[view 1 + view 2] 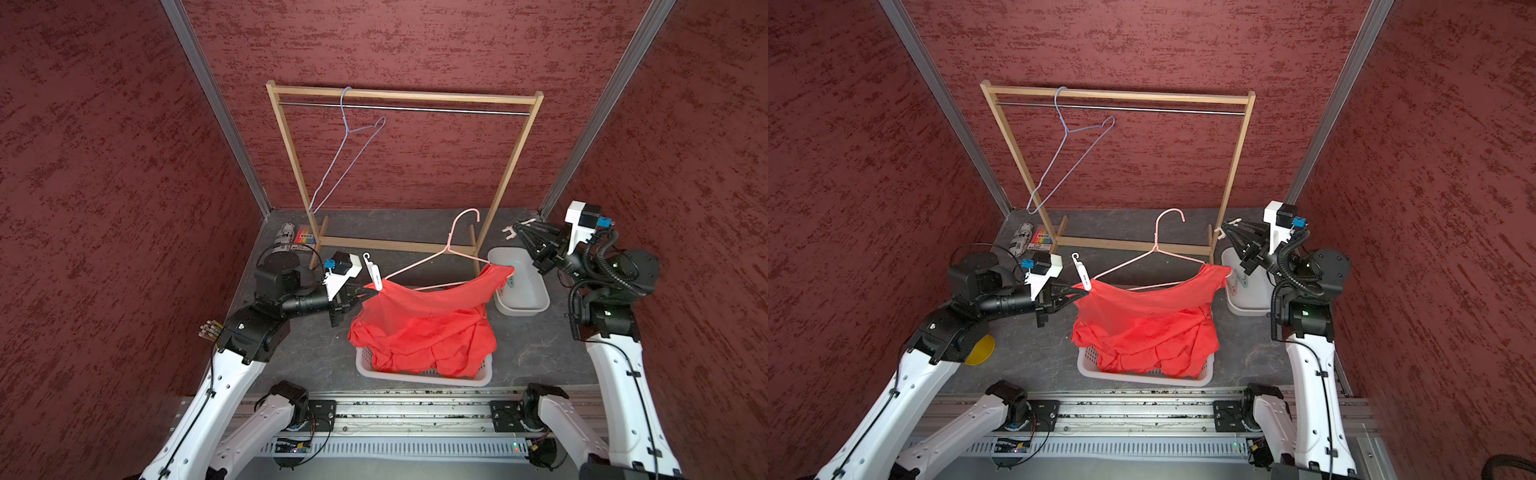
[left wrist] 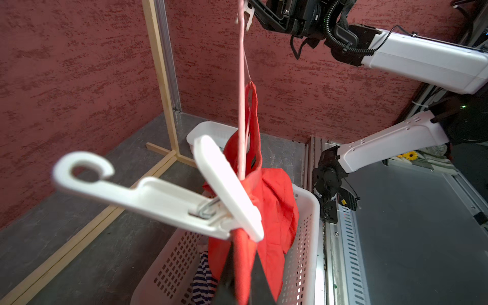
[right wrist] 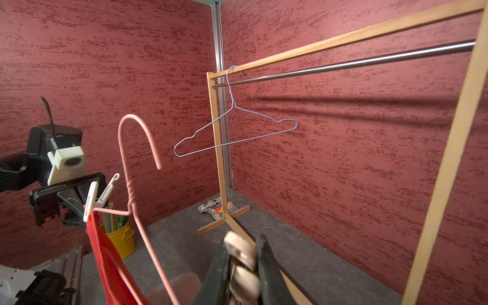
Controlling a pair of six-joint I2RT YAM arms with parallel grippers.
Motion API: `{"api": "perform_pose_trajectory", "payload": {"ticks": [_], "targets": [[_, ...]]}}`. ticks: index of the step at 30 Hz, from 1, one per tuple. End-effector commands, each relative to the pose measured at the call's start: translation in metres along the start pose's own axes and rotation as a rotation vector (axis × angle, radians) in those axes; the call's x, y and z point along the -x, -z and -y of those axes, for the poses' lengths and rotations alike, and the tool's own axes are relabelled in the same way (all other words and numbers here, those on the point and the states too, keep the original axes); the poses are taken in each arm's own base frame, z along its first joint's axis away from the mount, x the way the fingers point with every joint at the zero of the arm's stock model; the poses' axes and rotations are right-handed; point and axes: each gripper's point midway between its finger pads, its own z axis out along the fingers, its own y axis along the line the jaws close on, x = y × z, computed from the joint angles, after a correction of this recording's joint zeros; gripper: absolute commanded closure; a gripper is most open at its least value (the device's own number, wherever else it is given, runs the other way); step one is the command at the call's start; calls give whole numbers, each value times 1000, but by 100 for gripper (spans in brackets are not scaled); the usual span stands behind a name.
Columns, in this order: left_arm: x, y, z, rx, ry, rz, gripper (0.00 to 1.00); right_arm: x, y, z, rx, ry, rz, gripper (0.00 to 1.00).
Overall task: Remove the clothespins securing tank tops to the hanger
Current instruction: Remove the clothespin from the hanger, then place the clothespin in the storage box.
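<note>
Gripping: left gripper (image 1: 368, 296) closed on orange top (image 1: 424, 328), just under upright white clothespin (image 1: 372, 272).
Farther: right gripper (image 1: 519, 232), clamping beige clothespin (image 3: 241, 260).

Back: garment rack (image 1: 405, 96), wire hanger (image 1: 348, 131) hanging on left end of its rail. Before rack, second hanger (image 1: 449, 245) carries tank top (image 1: 424, 324), which drapes into laundry basket (image 1: 419, 380) in front. Clothespin (image 1: 374, 274) sits on hanger's left shoulder; bin (image 1: 521, 309) lies to right.

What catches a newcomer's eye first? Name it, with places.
The orange-red tank top drapes from a pink hanger at centre into the white basket. A white clothespin clips its shoulder beside the left tool, which grips the cloth; the right tool, far right, holds a beige clothespin.
</note>
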Motion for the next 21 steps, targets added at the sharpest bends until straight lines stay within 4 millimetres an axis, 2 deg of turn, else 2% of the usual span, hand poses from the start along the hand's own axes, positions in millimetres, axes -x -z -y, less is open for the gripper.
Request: {"api": "perform_pose_trajectory", "payload": {"ticks": [1,7,9,12,21], "targets": [[9,8,1,40,-66,35,100,1,1,23,-136,7,-15,100],[7,6,-5,69,-56,30,100,-24,10,89,-440,-56,-68,100],[6,5,-7,74,-53,25,100,-39,22,121,-607,-93,-97,100],[7,4,-9,75,-55,28,100,-66,40,155,-791,-146,-155,100],[5,2,-13,92,-33,25,100,-138,62,195,-980,-245,-294,100]]}}
